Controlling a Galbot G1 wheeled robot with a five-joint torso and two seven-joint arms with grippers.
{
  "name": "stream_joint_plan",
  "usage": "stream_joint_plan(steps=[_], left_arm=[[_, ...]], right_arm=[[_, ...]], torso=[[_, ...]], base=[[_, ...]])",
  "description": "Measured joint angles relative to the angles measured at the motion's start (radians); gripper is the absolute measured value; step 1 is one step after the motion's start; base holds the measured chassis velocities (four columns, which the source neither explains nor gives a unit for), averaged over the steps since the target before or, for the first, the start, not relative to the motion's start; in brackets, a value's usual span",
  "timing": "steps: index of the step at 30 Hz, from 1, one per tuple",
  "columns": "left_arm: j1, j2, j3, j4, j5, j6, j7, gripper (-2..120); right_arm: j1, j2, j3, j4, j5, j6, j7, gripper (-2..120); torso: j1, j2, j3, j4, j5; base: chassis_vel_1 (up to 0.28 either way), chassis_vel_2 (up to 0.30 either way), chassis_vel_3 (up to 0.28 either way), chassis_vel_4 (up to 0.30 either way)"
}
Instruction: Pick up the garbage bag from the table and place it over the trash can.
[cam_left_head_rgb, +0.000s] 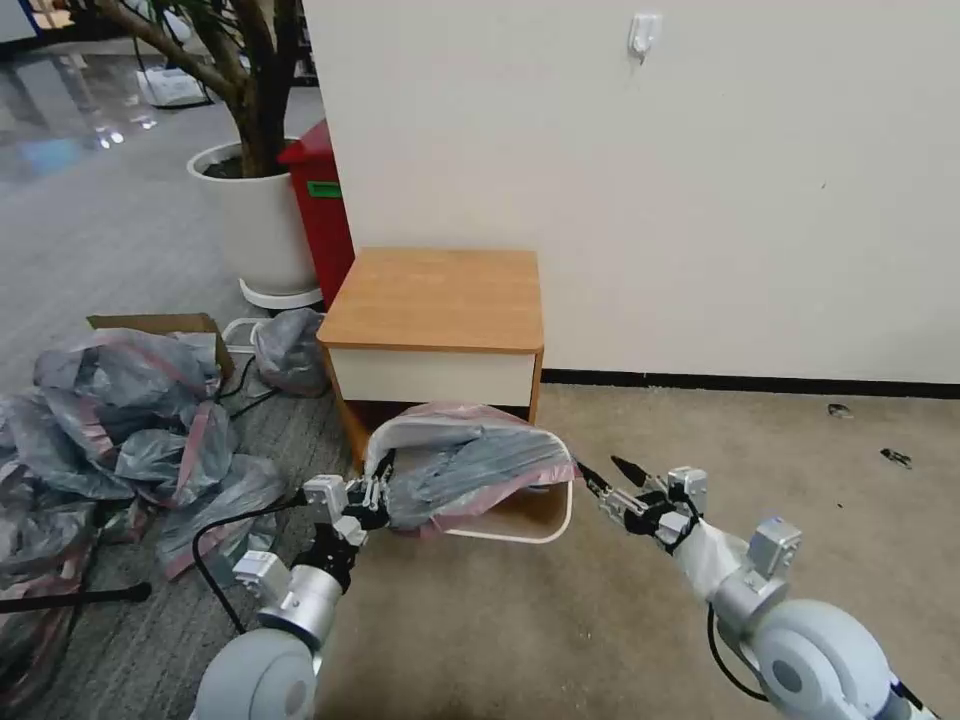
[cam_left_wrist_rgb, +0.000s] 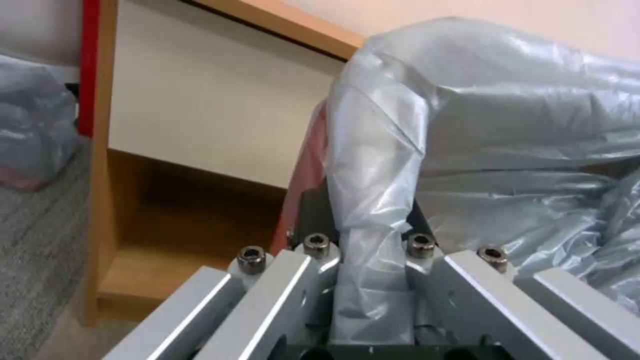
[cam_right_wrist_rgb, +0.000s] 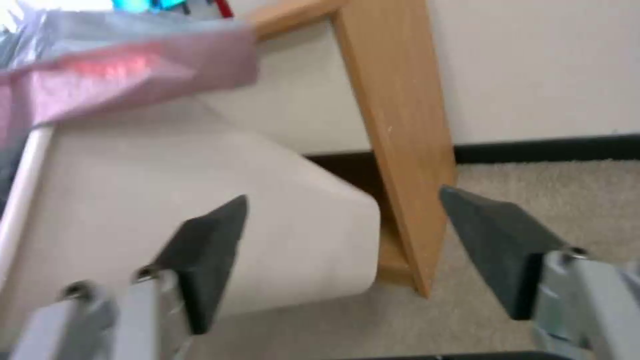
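left gripper (cam_left_head_rgb: 378, 497) pinches crinkly garbage bag (cam_left_head_rgb: 470, 470) over rounded trash can (cam_left_head_rgb: 530, 520).

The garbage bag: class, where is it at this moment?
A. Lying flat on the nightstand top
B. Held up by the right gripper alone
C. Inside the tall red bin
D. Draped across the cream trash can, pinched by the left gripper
D. The garbage bag lies over the trash can and runs between the left gripper fingers; the right gripper is open, beside the can.
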Motion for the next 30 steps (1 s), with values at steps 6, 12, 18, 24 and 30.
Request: stream_joint_plan(steps=[6, 12, 18, 24, 30], left_arm=[[-0.004, -0.007, 0.0, 0.019, -0.001, 0.002, -0.005, 5], [-0.014, -0.021, -0.003, 0.036, 0.004, 0.002, -0.009, 5], [-0.026, -0.025, 0.015, 0.055, 0.06, -0.018, -0.008, 5], [-0.034, -0.021, 0.029, 0.063, 0.147, -0.039, 0.008, 5], [-0.028, -0.019, 0.038, 0.059, 0.189, -0.066, 0.021, 5]], right_arm=[[-0.038, 0.05, 0.051, 0.034, 0.002, 0.043, 0.002, 96], [-0.071, 0.164, 0.059, 0.151, 0.097, 0.056, 0.09, 100], [-0.118, 0.263, -0.092, 0.296, 0.243, -0.052, 0.21, 100], [-0.115, 0.276, -0.225, 0.312, 0.164, -0.114, 0.215, 100], [-0.103, 0.282, -0.274, 0.272, 0.088, -0.127, 0.234, 100]], torso=[[0.0, 0.0, 0.0, 0.0002, -0.0002], [0.0, 0.0, 0.0, 0.0001, -0.0003], [0.0, 0.0, 0.0, 0.0001, -0.0003], [0.0, 0.0, 0.0, 0.0002, -0.0003], [0.0, 0.0, 0.0, 0.0002, 0.0]], base=[[0.0, 0.0, 0.0, 0.0], [0.0, 0.0, 0.0, 0.0], [0.0, 0.0, 0.0, 0.0], [0.0, 0.0, 0.0, 0.0], [0.0, 0.0, 0.0, 0.0]])
